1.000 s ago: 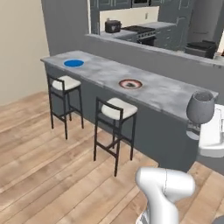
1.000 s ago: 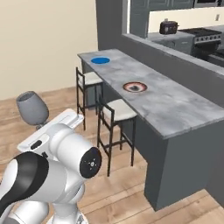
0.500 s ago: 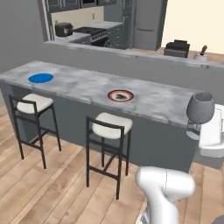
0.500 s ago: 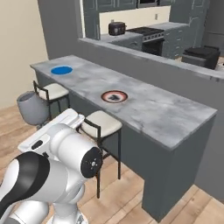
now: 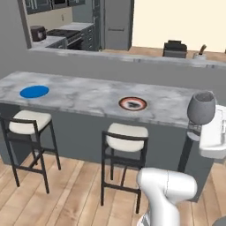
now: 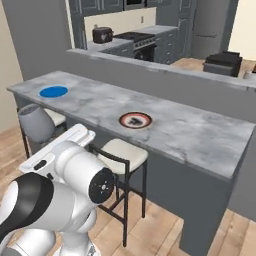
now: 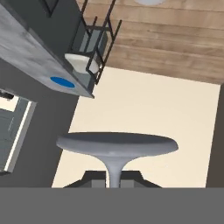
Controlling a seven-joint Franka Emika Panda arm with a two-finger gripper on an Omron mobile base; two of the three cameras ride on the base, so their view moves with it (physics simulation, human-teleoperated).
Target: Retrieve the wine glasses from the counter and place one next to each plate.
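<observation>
Left base view has the wine glass [image 5: 201, 107] upright at the right edge, carried above the white wrist, level with the right end of the marble tabletop [image 5: 88, 95] and off its edge, over the wood floor [image 5: 66, 190]. Its stem runs down into the hand [image 5: 193, 133], which is pinched on it near the foot. Hand view looks along the stem [image 7: 114, 168] from below the round foot [image 7: 117, 145], with the dark fingertips [image 7: 94, 178] pressed against the stem on either side. On the tabletop lie the blue plate [image 5: 34, 92] toward the left and the brown-rimmed plate [image 5: 133, 103] nearer the glass, well apart. Two white-seated stools [image 5: 126, 137] stand in front
</observation>
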